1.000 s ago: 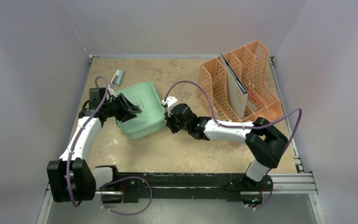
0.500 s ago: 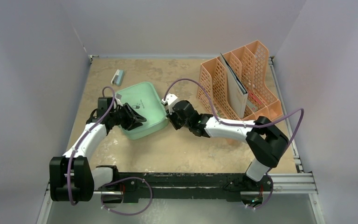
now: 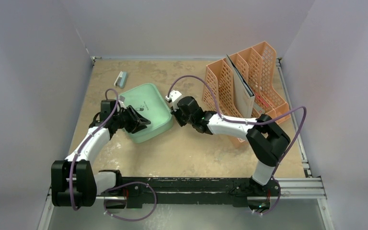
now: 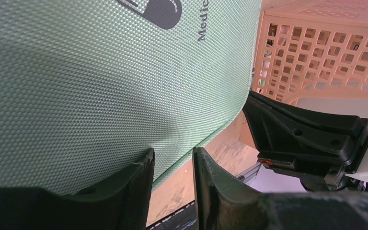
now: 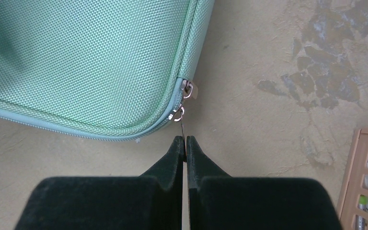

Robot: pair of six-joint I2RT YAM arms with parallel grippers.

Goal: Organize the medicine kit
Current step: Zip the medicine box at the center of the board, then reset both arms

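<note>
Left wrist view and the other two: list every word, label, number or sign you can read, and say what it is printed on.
"Medic", cut off by the frame edge: on the lid of the medicine kit, beside a dark pill icon.
Top view: the print on the lid is too small to read.
Right wrist view: no readable text.

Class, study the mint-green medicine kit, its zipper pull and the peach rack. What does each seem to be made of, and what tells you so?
The medicine kit looks like woven fabric, possibly nylon, with a matte finish; a fine grid weave shows. The zipper pull is probably metal: small, silvery and shiny. The rack appears to be moulded plastic, with smooth peach walls pierced by regular holes.
</note>
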